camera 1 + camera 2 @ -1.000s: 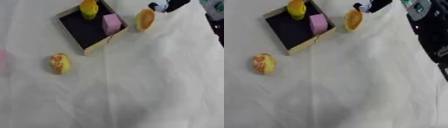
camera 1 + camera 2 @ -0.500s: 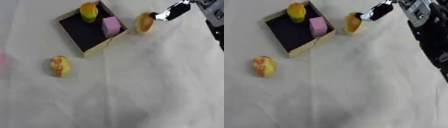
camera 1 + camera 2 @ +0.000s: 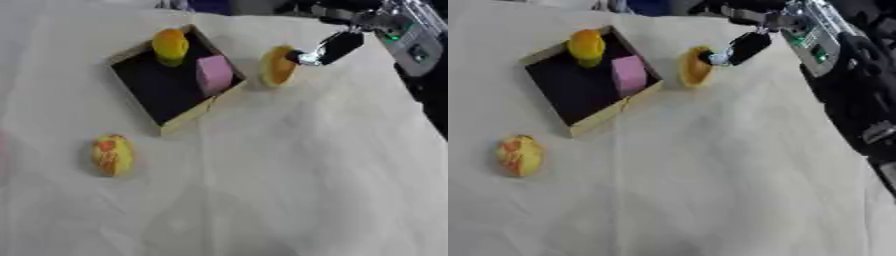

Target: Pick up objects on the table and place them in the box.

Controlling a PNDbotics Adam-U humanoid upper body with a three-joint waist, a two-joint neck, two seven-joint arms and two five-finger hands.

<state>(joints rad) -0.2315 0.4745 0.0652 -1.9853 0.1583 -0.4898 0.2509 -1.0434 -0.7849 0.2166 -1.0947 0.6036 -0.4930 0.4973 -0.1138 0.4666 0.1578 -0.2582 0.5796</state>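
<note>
Right robot hand (image 3: 331, 48): comes in from the upper right corner, dark fingers stretched toward its left, their tips at the right side of an orange round object; whether the fingers pinch that object, only rest against it or do not touch it yet cannot be told
Orange round object (image 3: 277, 66): stands on edge on the surface, near the fingertips of the right robot hand, just outside the right wall of the box
Box (image 3: 140, 107): shallow, light rim, dark floor, set askew, left of the right robot hand and the orange round object
Yellow-orange object (image 3: 171, 45): inside the box at its far corner, well left of the right robot hand
Pink block (image 3: 213, 75): inside the box against its right wall, left of and slightly nearer than the fingertips, close to the orange round object with the wall between them
Yellow and red object (image 3: 113, 154): lies on the surface outside the box, far to the lower left of the right robot hand, well apart from it
Surface (image 3: 297, 170): covered with a white cloth, faint creases across it
Forearm (image 3: 814, 37): grey casing with a small green light, behind the right robot hand at the upper right
Left robot hand: shows in neither view
</note>
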